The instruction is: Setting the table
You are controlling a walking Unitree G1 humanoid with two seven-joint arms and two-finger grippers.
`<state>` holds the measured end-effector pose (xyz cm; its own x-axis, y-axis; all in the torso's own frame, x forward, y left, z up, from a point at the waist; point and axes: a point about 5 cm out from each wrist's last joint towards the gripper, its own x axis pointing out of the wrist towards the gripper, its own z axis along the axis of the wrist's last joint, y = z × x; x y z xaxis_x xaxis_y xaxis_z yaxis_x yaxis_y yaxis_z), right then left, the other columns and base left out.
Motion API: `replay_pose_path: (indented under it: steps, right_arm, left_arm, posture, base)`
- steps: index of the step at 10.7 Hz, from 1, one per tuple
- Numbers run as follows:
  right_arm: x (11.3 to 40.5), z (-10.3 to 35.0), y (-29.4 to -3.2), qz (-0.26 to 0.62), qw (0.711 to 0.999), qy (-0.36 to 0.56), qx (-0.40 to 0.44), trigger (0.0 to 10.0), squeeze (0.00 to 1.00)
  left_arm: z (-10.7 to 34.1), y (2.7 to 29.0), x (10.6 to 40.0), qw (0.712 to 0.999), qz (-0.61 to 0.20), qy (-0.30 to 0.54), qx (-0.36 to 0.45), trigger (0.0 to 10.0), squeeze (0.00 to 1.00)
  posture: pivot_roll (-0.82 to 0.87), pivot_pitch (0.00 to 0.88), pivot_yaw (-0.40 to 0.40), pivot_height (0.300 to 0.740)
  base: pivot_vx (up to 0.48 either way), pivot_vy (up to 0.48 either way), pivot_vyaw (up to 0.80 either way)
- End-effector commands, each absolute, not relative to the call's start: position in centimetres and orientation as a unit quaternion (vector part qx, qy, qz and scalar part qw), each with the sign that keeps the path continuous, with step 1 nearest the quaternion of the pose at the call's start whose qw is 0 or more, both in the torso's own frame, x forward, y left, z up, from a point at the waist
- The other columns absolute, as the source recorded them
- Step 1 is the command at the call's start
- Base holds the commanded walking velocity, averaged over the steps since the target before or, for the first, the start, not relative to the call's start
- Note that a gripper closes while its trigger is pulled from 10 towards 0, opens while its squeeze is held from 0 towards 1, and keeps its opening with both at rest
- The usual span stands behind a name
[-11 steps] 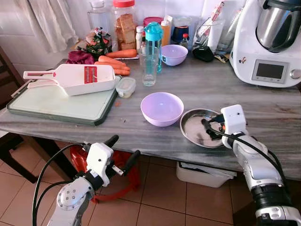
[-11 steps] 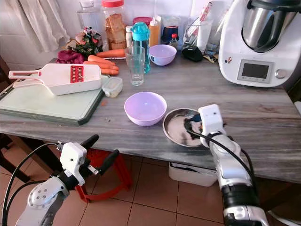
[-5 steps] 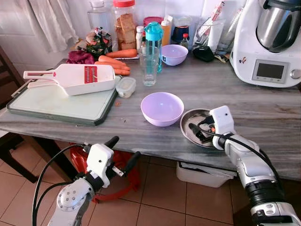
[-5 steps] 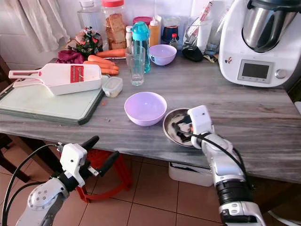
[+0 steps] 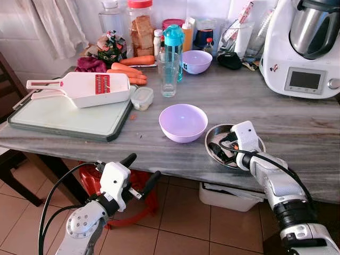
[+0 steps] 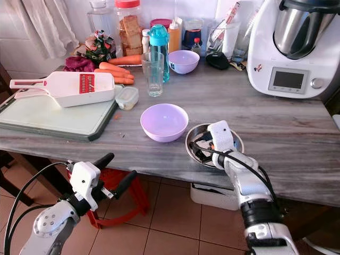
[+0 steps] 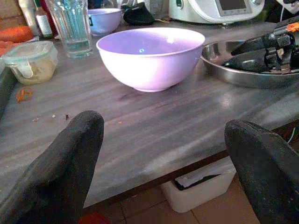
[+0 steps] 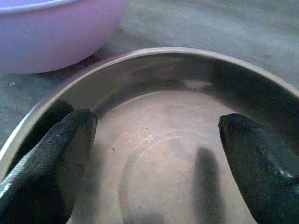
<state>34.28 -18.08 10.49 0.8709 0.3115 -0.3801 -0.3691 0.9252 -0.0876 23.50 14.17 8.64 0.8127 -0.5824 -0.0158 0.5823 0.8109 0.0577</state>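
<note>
My right end effector sits spread apart inside the steel plate at the bowl's four o'clock; I'd straddle the rim before clamping.

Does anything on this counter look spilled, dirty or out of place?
Small orange scraps lie loose on the grey counter beside the cutting board, likely carrot peel. The right gripper rests open inside the steel dish, which looks smeared.
</note>
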Motion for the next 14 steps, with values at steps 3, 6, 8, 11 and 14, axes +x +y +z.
replay_pose_path:
  steps: [3,6,8,11,14]
  right_arm:
    - [34.8,10.8,-17.5,0.186,0.963,0.183,-0.064,10.0,0.00]
    - [35.3,10.9,-16.8,0.193,0.963,0.180,-0.057,10.0,0.00]
    - [35.6,11.0,-16.5,0.196,0.963,0.177,-0.055,10.0,0.00]
    - [35.2,12.7,-18.2,0.157,0.977,0.131,-0.052,10.0,0.00]
    - [33.1,14.1,-20.3,0.111,0.990,0.080,-0.041,10.0,0.00]
  left_arm:
    - [8.8,14.1,23.6,0.951,-0.306,-0.001,0.038,10.0,0.00]
    - [8.7,14.1,23.6,0.952,-0.305,0.000,0.038,10.0,0.00]
    - [8.7,14.1,23.5,0.952,-0.304,0.000,0.038,10.0,0.00]
    - [8.8,14.3,23.4,0.954,-0.297,-0.003,0.039,10.0,0.00]
    - [8.9,14.4,23.4,0.947,-0.321,-0.009,0.019,10.0,0.00]
  posture:
    - [0.06,0.026,0.022,0.740]
    - [0.06,0.028,0.019,0.740]
    - [0.07,0.028,0.017,0.740]
    - [0.07,0.025,0.017,0.740]
    - [0.05,0.017,0.028,0.740]
  base:
    - [0.000,0.000,0.00]
    - [0.000,0.000,0.00]
    - [0.000,0.000,0.00]
    - [0.000,0.000,0.00]
    - [0.000,0.000,0.00]
